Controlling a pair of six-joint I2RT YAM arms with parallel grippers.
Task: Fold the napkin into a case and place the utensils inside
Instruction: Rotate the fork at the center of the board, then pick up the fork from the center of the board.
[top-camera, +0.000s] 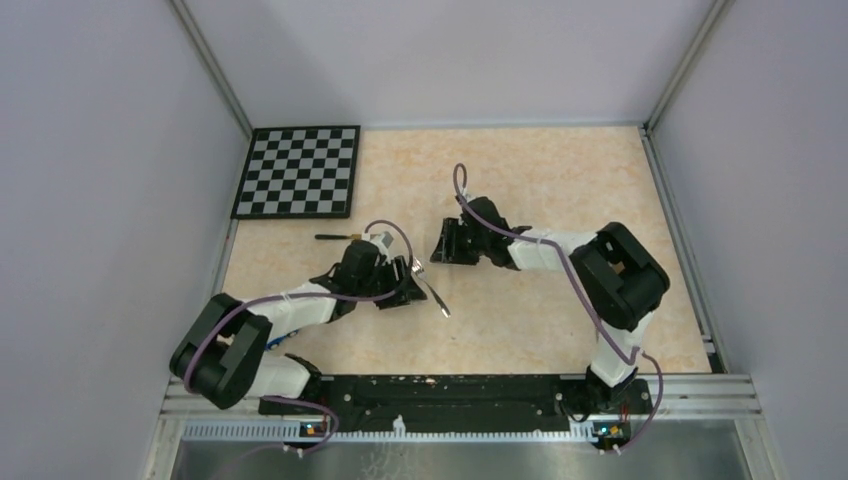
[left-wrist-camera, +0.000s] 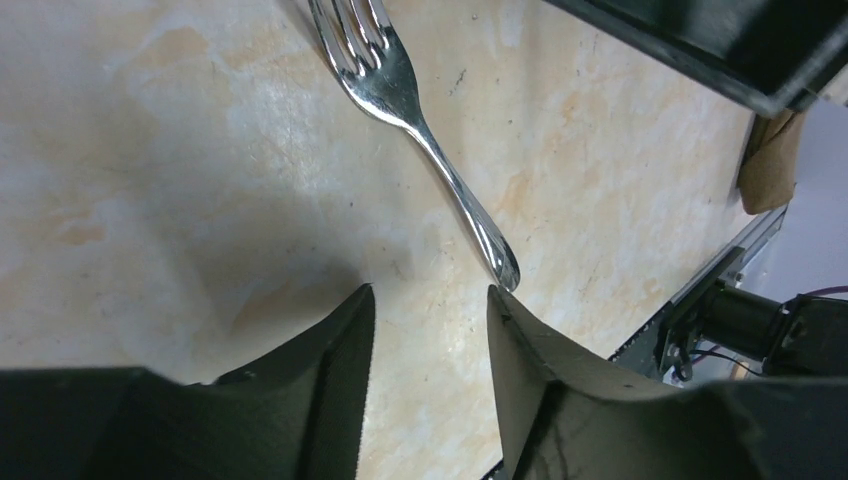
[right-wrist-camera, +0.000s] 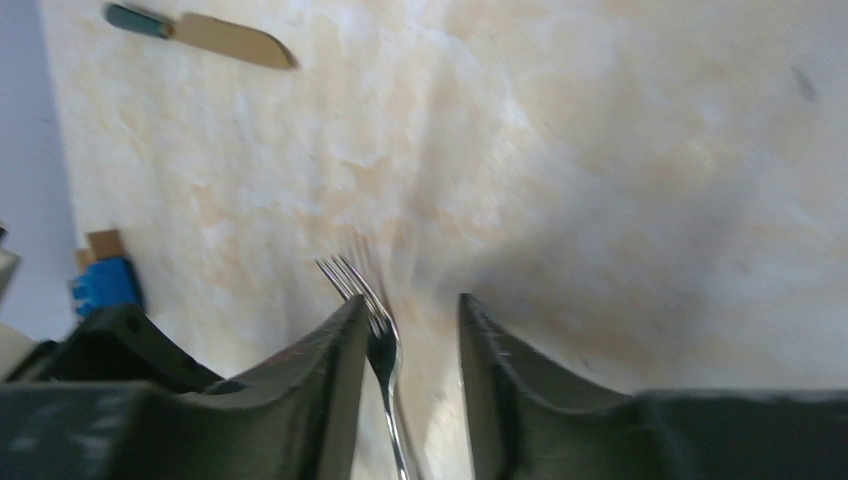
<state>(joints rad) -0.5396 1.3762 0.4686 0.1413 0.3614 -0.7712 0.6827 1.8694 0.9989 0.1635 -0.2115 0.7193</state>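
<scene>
Dark, ridged fingers of the left gripper (left-wrist-camera: 430, 300) stood parted and empty, low over the table (top-camera: 560, 180). The rounded handle end of the fork (left-wrist-camera: 440, 165) lay just beyond their tips. Slim, polished steel with a gently waisted handle, the fork rested flat on the mottled cream, stone-patterned surface. On its far side the right gripper (right-wrist-camera: 410, 300) was also open, its jaws beside the blurred tines without pinching them. Further off lay the knife (right-wrist-camera: 225, 38), with a dark handle and a flat gold blade, and beyond it a black-and-white checkerboard (top-camera: 298, 170). Part of a brown napkin or case could be made out. Gathering the utensils seemed to be the step in hand. Next, one gripper would need to press low and close on the thin, slippery handle.
</scene>
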